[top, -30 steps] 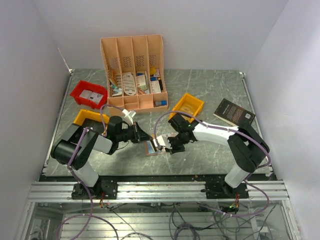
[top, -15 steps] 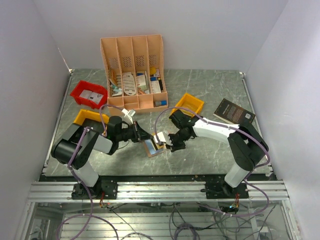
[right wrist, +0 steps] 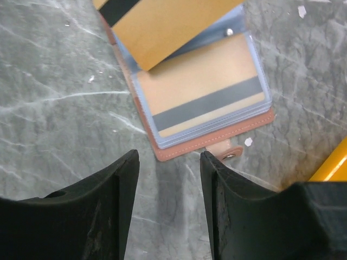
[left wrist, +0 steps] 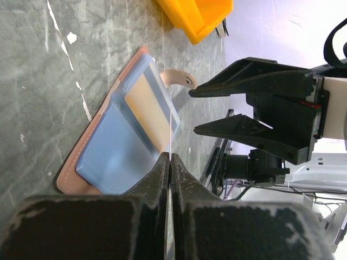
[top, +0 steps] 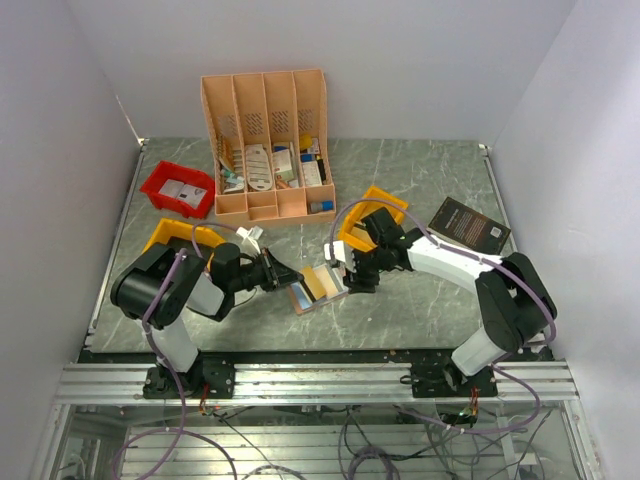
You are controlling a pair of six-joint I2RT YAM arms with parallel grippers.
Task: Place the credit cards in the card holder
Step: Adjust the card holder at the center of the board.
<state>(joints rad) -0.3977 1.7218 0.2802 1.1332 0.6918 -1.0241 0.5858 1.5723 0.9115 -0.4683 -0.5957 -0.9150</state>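
The tan card holder (top: 312, 291) lies open on the grey table between both arms. My left gripper (top: 292, 279) is at its left end. In the left wrist view that gripper (left wrist: 170, 156) is shut on a thin clear pocket leaf of the card holder (left wrist: 103, 157), seen edge-on. One tan credit card (right wrist: 162, 27) with a dark stripe stands tilted up in that raised leaf. Another credit card (right wrist: 203, 92) lies flat in a pocket. My right gripper (right wrist: 169, 157) is open just off the card holder's brown rim (right wrist: 217, 142), with nothing between its fingers.
A peach slotted organiser (top: 266, 140) stands at the back, with a red bin (top: 178, 188) to its left. Yellow bins sit behind each arm (top: 185, 232) (top: 378, 212). A black book (top: 468, 225) lies at the right.
My right gripper has opened and drawn back to the right, off the card holder, leaving a card at the holder. My left gripper has stayed shut in place.
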